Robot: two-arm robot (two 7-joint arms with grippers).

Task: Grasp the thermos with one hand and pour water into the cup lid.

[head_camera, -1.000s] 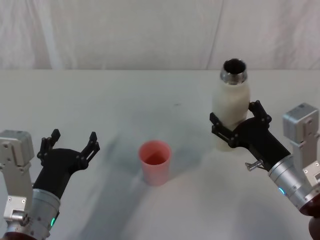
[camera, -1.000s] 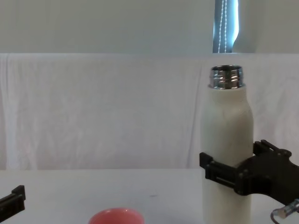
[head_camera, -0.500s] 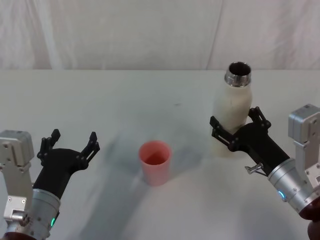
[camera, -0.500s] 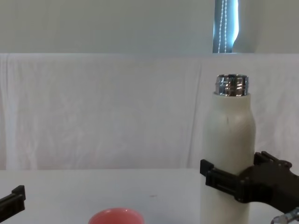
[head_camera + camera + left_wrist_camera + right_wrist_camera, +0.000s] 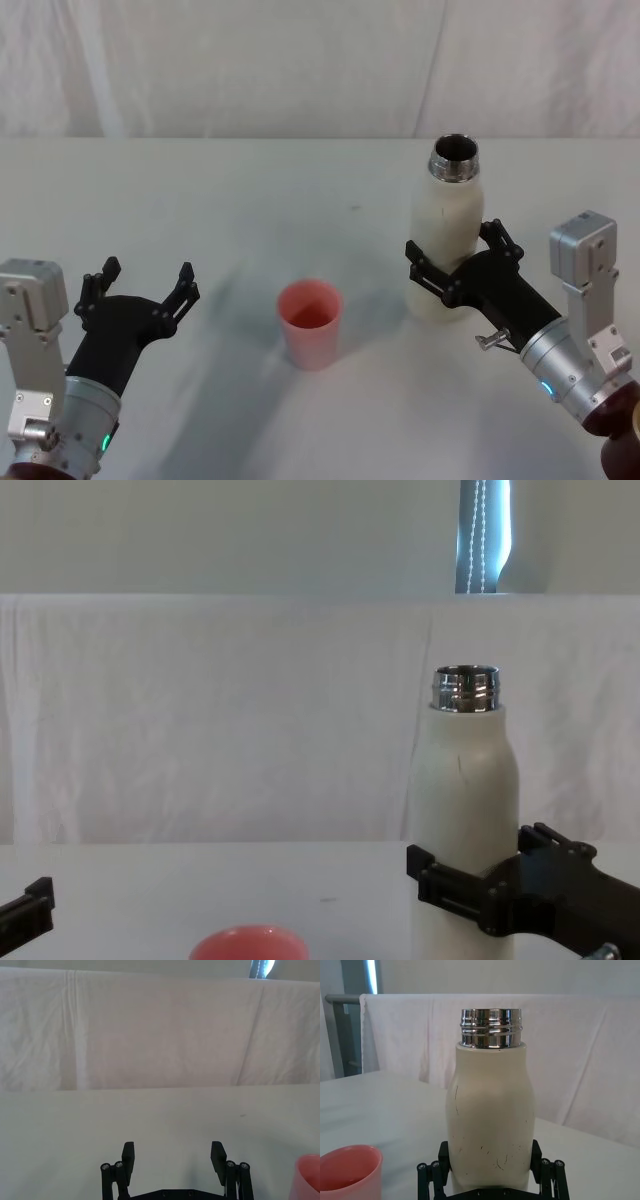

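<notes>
Behind right end effector [image 5: 452, 268], thermos [image 5: 446, 235] base.

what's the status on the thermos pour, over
Right gripper shut on the thermos, upright, neck open. Left gripper open, parked low at the table's left. Cup lid upright on the table between them, nothing in the way.

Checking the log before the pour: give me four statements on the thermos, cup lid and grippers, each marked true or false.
1. The right gripper is shut on the thermos. True.
2. The thermos has a cap on its neck. False: the chrome neck is open.
3. The cup lid stands upright on the table. True.
4. The left gripper holds the cup lid. False: it is open, apart from the cup lid, to the robot's left of it.
</notes>
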